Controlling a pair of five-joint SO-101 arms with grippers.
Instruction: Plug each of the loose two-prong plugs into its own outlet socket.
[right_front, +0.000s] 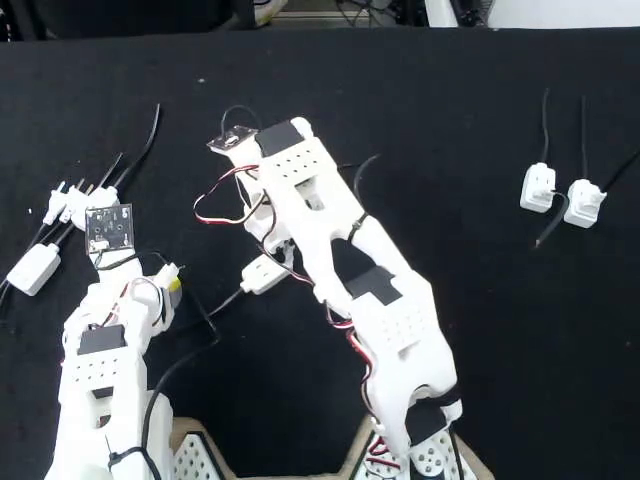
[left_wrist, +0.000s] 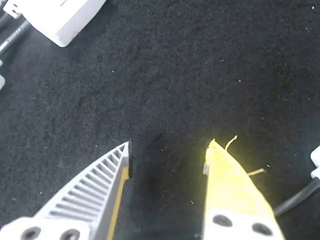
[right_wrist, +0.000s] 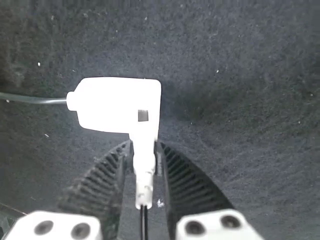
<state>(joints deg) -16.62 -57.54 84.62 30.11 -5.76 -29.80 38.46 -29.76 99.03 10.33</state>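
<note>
Black cloth (right_front: 450, 150) lies below: your right gripper (right_wrist: 144, 145) clamps a plug (right_wrist: 144, 170) (touching a socket (right_wrist: 117, 105)), while your left gripper (left_wrist: 167, 145) gapes wide at eight o'clock.

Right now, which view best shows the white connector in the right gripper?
The right wrist view: the white connector sits close up, its narrow end clamped in the right gripper. The high view shows it small. The left wrist view catches a white edge, possibly it.
</note>
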